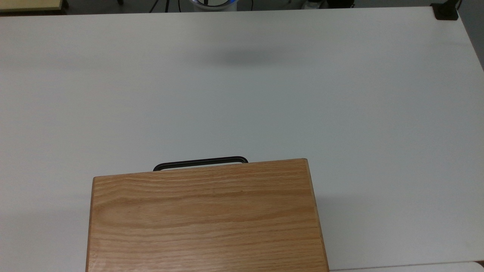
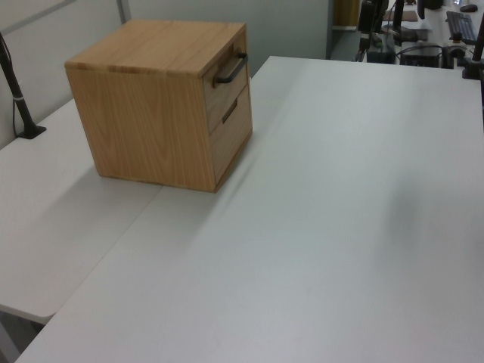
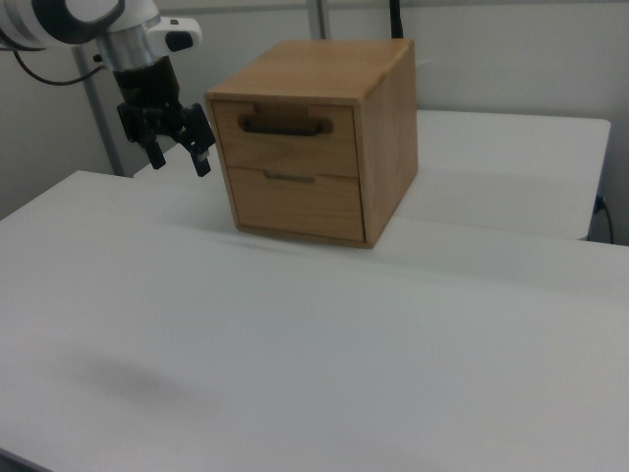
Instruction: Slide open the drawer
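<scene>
Above the table (image 3: 295, 344), the gripper (image 3: 179, 157) hangs wide open left of the shut drawer (image 3: 285, 133) in the right view.

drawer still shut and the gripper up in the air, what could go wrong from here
The handle is a thin bar close to the drawer front, so the open gripper might miss it. The cabinet stands loose on the table; pulling may drag the cabinet instead.
</scene>
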